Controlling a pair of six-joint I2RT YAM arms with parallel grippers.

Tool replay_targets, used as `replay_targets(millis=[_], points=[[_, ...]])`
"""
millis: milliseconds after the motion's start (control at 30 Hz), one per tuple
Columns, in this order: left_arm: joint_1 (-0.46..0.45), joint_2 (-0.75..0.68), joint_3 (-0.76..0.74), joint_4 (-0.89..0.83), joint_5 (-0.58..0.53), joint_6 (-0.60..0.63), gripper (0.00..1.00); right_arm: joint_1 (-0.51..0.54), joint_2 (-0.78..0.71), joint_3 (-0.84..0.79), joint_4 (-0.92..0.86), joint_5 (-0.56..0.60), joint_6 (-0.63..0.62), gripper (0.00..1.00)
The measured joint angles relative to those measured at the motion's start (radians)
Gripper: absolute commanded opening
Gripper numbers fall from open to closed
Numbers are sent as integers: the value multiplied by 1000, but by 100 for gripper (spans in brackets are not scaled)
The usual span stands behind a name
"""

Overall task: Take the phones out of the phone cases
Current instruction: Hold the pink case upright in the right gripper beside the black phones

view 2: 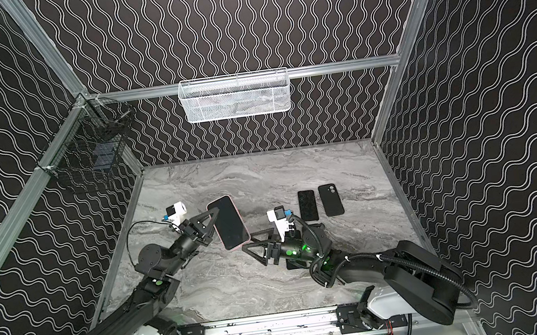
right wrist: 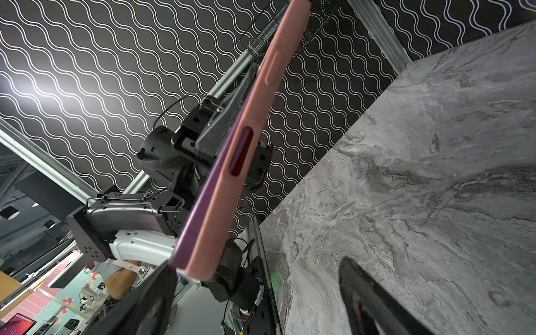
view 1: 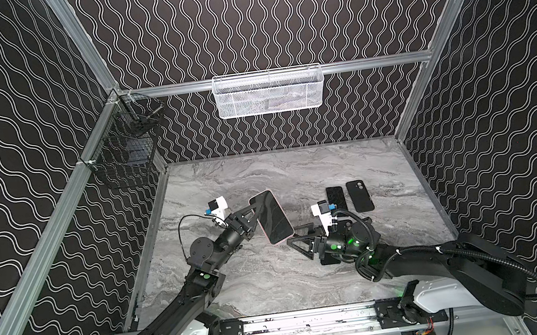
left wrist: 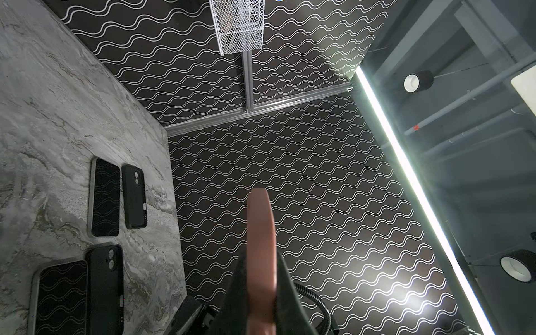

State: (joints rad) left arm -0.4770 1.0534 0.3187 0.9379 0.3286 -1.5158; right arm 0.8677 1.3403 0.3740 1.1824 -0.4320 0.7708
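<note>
Top views, phone point(view 1: 272, 217): inside pink case point(view 1: 283, 241), tilted, screen up, above the table point(view 1: 269, 288).
Top views, left gripper point(view 1: 255, 216): clamped on phone's long side.
Top views, right gripper point(view 1: 292, 235): spread wide, just beside phone's near end.
Left wrist, case point(left wrist: 261, 255): edge-on, pinched between fingers.
Right wrist, case point(right wrist: 240, 162): near corner just beside one spread finger point(right wrist: 156, 295).

In the left wrist view the pink phone case point(left wrist: 261, 246) shows edge-on and blurred. The frame edge cuts off its near end, and its screen face is hidden. On my right gripper point(right wrist: 258, 264), the fingers point(right wrist: 368, 298) are blurred and cropped. In both top views my right arm covers most of a black item point(view 1: 330, 260). The contents of the white mesh basket point(view 1: 268, 92) are unreadable.
</note>
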Motion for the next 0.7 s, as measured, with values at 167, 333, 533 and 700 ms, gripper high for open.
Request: replay_targets(millis=[167,333,533,700], points=[[-2,-8,0,-6,-6,0,0,-13,15,0,31,-8,9,89],[-3,-2,0,-12,-13,-3,0,-35,34,-5,63,-28,29,87],[-4,16,1,-5,-26,-6,0,-68,78,-9,125,-68,62,85],[-8,41,5,12,-26,-11,0,-83,124,-10,179,-87,97,83]])
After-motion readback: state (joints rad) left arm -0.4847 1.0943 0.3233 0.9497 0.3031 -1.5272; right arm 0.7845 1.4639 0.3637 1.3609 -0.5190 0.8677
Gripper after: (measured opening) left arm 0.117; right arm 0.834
